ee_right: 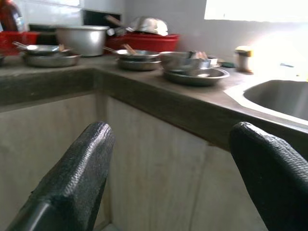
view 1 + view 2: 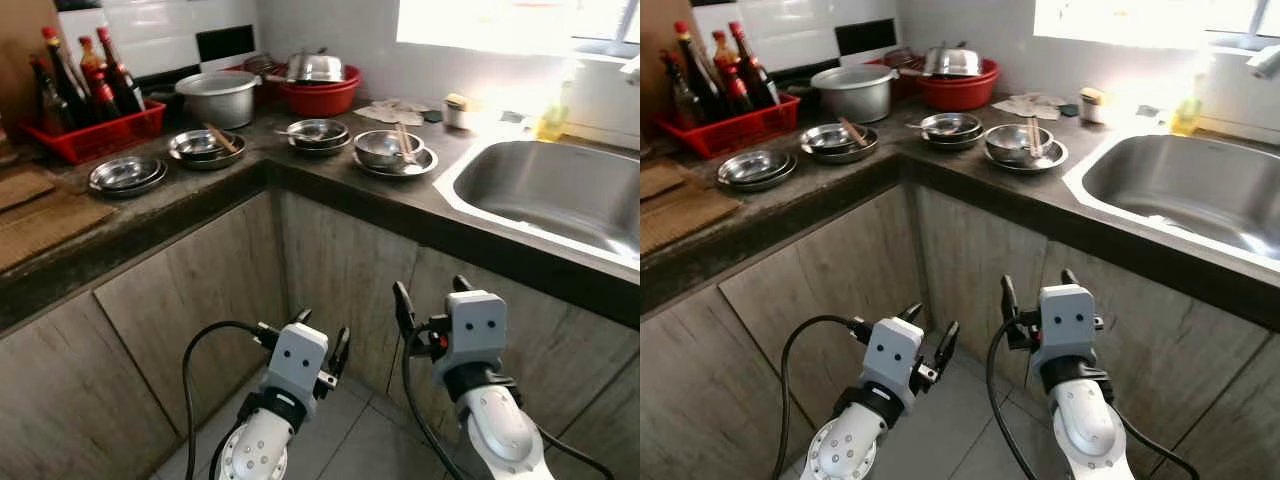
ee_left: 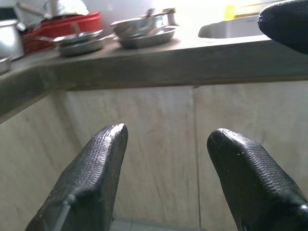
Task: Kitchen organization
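Left of the sink (image 2: 560,190) stands a bowl (image 2: 385,148) on a plate (image 2: 425,160) — further left more plates (image 2: 125,176), behind them bottles (image 2: 85,85).

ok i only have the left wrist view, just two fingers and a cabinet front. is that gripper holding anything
Observer: No. The left gripper is open and empty, held low in front of the cabinet doors, below the counter.
Operator: where's the other arm
Observer: The right gripper is beside it, also open and empty, under the counter edge near the sink.
Operator: what's up at the far left of the counter
Observer: A red crate of bottles stands there, with a stack of steel plates in front of it.
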Available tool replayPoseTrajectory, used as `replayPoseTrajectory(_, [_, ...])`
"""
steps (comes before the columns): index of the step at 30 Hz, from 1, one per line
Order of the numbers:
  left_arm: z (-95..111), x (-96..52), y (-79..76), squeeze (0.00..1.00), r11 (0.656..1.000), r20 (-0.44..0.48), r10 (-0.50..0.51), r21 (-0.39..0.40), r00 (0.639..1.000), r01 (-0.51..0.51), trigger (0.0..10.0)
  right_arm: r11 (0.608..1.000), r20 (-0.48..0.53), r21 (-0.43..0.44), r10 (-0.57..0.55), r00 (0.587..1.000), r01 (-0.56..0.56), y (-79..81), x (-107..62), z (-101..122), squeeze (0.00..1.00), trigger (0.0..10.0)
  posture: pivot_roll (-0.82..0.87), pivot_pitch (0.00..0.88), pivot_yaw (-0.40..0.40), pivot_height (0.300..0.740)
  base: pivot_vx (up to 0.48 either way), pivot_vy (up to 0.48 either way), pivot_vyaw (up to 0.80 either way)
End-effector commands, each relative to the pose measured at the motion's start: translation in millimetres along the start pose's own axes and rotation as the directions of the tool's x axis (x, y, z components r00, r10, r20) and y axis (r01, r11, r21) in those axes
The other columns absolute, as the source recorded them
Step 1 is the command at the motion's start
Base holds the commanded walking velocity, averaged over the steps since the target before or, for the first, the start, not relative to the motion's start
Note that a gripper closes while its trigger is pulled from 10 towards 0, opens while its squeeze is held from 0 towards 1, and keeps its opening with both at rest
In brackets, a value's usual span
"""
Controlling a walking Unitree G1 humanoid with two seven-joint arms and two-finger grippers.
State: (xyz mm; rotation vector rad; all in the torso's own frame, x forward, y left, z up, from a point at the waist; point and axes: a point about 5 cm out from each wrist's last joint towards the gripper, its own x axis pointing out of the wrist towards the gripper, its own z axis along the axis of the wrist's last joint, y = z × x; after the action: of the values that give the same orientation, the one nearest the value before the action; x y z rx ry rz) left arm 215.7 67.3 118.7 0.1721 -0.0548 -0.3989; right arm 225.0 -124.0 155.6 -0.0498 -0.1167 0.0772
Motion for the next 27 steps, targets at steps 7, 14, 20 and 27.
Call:
replayPoseTrajectory(7, [1.5,1.8,1.9,0.0,1.0,0.004,0.009,0.008,1.0,-0.009,10.0,1.0,0.015,-0.005,0.007,1.0,-0.007,0.1,4.4,2.9,0.0,10.0,0.18,0.0,-0.035,0.74,0.28,0.0,0.8])
replayPoseTrajectory(14, [1.7,2.1,1.6,0.0,1.0,0.005,0.012,0.005,1.0,-0.012,10.0,1.0,0.019,-0.005,0.016,1.0,-0.016,1.0,6.3,3.9,0.0,10.0,0.18,0.0,-0.04,0.74,0.282,0.0,0.8])
replayPoseTrajectory(20, [1.6,2.1,2.0,0.0,1.0,0.004,0.014,0.004,1.0,-0.014,10.0,1.0,0.022,-0.005,0.019,1.0,-0.019,1.5,7.4,4.3,0.0,10.0,0.19,0.0,-0.04,0.74,0.279,0.0,0.8])
replayPoseTrajectory(27, [1.5,2.9,2.7,0.0,1.0,0.004,0.017,0.007,1.0,-0.017,10.0,1.0,0.027,-0.004,0.024,0.999,-0.024,2.1,9.9,4.7,0.0,10.0,0.19,0.0,-0.044,0.74,0.283,0.0,0.8])
